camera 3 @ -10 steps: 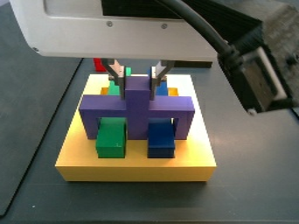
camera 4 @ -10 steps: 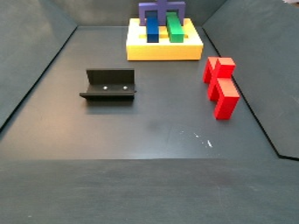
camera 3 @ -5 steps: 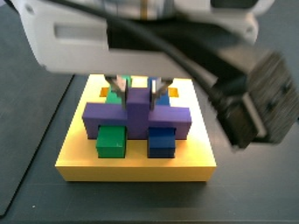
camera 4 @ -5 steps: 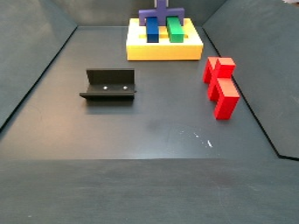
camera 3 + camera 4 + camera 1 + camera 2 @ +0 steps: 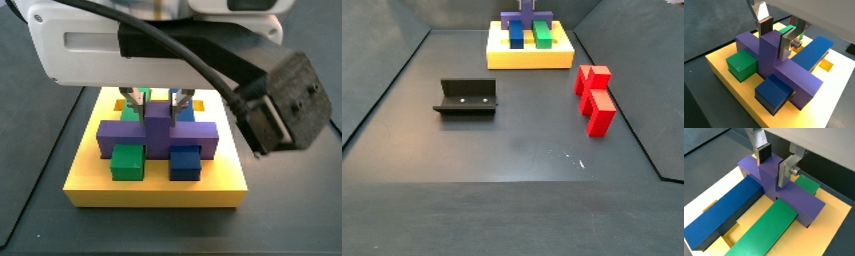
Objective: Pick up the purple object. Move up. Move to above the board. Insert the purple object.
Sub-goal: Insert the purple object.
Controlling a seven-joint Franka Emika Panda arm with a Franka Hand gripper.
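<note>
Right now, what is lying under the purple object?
The purple object straddles the green bar and blue bar on the board. Its legs' ends are hidden. The gripper flanks its stub.

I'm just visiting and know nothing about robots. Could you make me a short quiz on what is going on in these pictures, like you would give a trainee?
1. True or false: the purple bridge-shaped piece straddles the long green bar and the long blue bar on the thick yellow board.
2. What do the gripper fingers flank?
A. the red blocky piece
B. the purple piece's raised central stub
C. the dark L-shaped fixture
3. Fill in: the red piece stands on the dark floor, ____ the board.

Key
1. True.
2. B; whether the pads press it or have let go cannot be told.
3. off
</note>
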